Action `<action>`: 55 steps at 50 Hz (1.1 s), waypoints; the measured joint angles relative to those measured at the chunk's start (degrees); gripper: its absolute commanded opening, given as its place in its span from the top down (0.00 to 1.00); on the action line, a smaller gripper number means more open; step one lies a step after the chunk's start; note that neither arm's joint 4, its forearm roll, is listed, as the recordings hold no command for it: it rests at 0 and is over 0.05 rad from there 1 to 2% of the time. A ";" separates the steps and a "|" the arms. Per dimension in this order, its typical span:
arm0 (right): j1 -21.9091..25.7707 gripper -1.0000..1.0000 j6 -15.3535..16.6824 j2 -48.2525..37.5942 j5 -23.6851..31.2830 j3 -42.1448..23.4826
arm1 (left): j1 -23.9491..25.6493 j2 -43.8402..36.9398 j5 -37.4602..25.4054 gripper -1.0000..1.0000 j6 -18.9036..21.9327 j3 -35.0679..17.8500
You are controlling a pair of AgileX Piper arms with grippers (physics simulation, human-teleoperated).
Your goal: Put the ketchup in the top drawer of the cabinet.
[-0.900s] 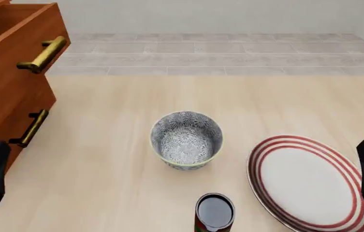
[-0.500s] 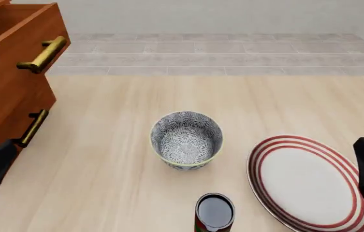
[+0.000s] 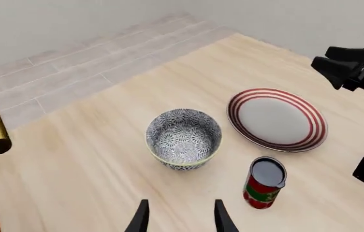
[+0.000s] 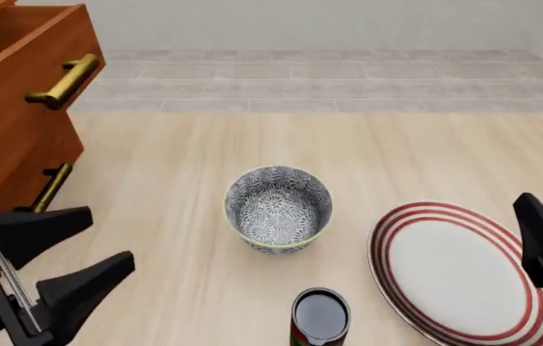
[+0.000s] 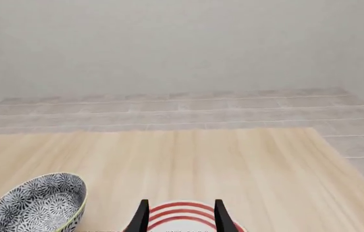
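The ketchup [image 4: 320,317], a small red can with a grey top, stands upright at the table's near edge, in front of the grey patterned bowl [image 4: 278,207]. It also shows in the left wrist view [image 3: 264,183]. The cabinet [image 4: 6,137] stands at the left. Its top drawer [image 4: 31,50] is pulled open and shows a bright brass handle [image 4: 64,81]. My left gripper [image 4: 112,236] is open and empty, low at the near left, left of the can. My right gripper [image 5: 180,212] is open and empty above the plate; one of its fingers [image 4: 538,227] shows at the right edge.
A white plate with red rings [image 4: 464,270] lies right of the can, also in the left wrist view [image 3: 276,118]. The lower drawer's darker handle [image 4: 50,189] is just behind my left gripper. Tiled floor lies beyond the table's far edge.
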State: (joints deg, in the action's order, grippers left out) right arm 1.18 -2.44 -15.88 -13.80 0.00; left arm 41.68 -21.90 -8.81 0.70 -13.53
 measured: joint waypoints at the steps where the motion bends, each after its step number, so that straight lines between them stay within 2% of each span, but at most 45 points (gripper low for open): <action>1: 0.02 0.00 -0.02 0.23 0.21 0.00 | 0.83 -1.63 1.22 0.00 0.17 0.11; 10: -0.21 0.00 -0.38 9.17 15.92 -6.27 | 7.47 -14.23 11.41 0.00 1.57 1.30; 19: -0.62 0.00 -0.73 13.13 23.26 -9.85 | 11.91 -24.24 19.54 0.00 2.60 2.06; 27: -0.92 0.00 -0.61 14.63 25.70 -11.16 | 14.99 -30.73 24.49 0.00 3.28 1.73; 40: -0.95 0.00 0.11 15.53 26.65 -11.76 | 18.80 -41.51 32.58 0.00 3.82 0.82; 55: -1.02 0.00 -1.02 15.79 27.45 -12.96 | 20.30 -53.16 39.09 0.00 5.39 -1.20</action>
State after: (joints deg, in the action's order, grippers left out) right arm 0.17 -3.45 -0.09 13.65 -12.97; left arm 61.98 -75.07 30.28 6.08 -14.73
